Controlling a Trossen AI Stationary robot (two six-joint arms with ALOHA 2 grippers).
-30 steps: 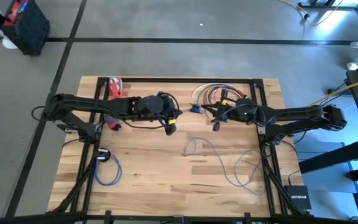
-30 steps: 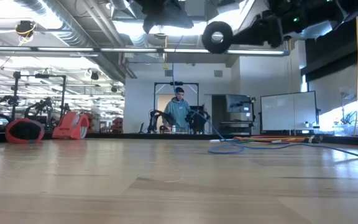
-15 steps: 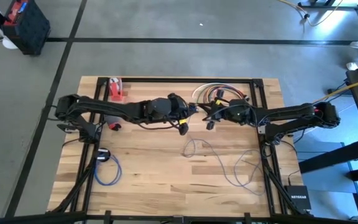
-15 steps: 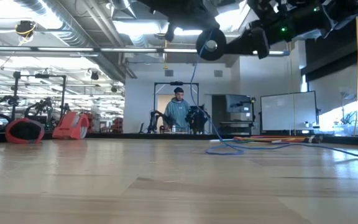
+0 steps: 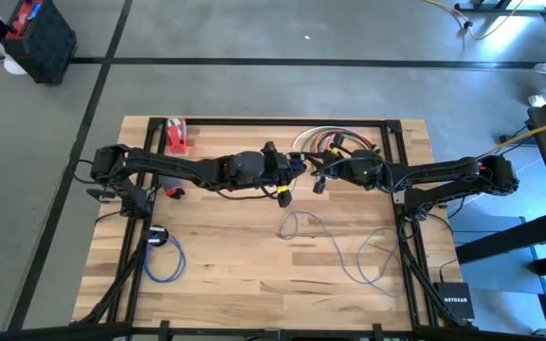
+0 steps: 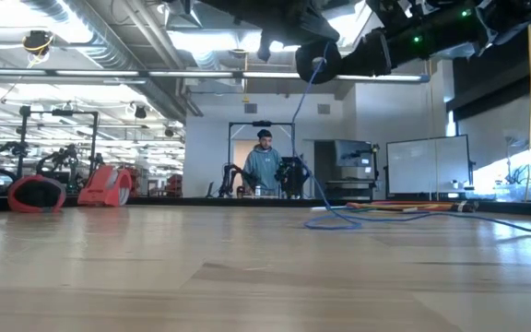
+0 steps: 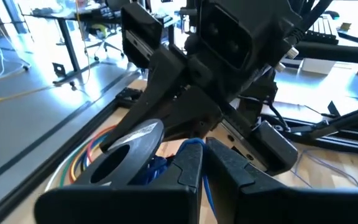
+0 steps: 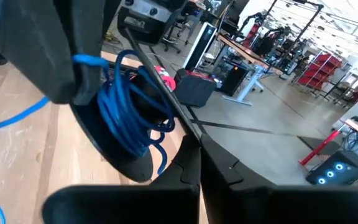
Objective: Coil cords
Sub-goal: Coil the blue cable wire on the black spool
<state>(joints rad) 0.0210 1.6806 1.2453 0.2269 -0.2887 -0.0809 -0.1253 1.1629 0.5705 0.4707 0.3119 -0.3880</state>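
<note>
I keep my right hand clamped on the black spool's rim and my left hand [image 5: 299, 167] on the blue cord [image 8: 129, 118] at twelve o'clock, winding evenly.

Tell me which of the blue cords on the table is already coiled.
The small blue cord near the table's front-left corner, lying in a closed loop beside a black disc. The other long blue cord sprawls loose across the wood.

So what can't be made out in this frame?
- High view: the left gripper and right gripper meet; the arms hide the thin blue cord between them.
- Left wrist view: the black round spool disc covers the cord windings.
- High view: the coloured cord bundle is too small to count.
</note>
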